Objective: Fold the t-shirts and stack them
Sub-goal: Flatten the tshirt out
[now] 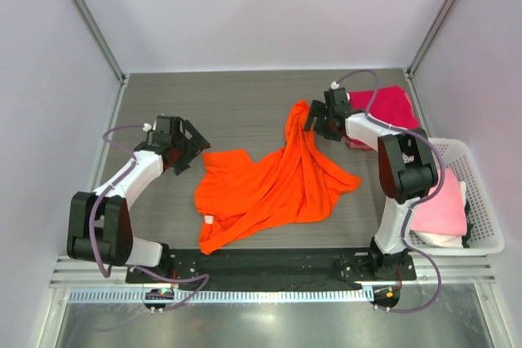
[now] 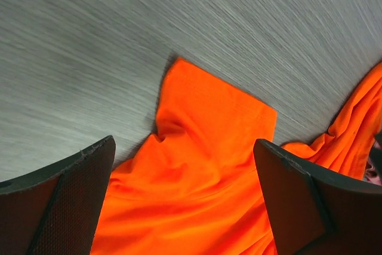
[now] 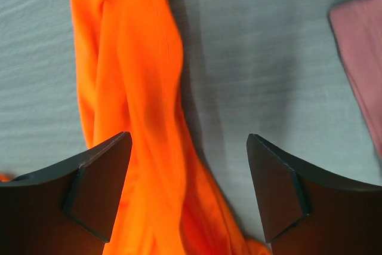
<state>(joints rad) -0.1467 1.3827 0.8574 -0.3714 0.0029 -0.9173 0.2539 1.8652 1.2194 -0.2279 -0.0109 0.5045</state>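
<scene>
Both gape wide and grip nothing: the left end effector (image 2: 185, 171) hangs over a sleeve of the orange t-shirt (image 1: 277, 185), the right end effector (image 3: 188, 153) over its bunched far end (possibly brushing it) — the shirt sprawls crumpled across the bench (image 1: 228, 103), with a magenta t-shirt (image 1: 383, 106) far right.

Table (image 1: 245, 95) open beyond orange t-shirt (image 1: 277, 185); basket (image 1: 481, 193) maybe obstructs.

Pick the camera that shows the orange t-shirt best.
Top external: it alone shows the whole orange t-shirt, crumpled and spread across the middle of the table. Left wrist shows only a crumpled part of it on the wood; right wrist only a bunched, elongated strip.
</scene>
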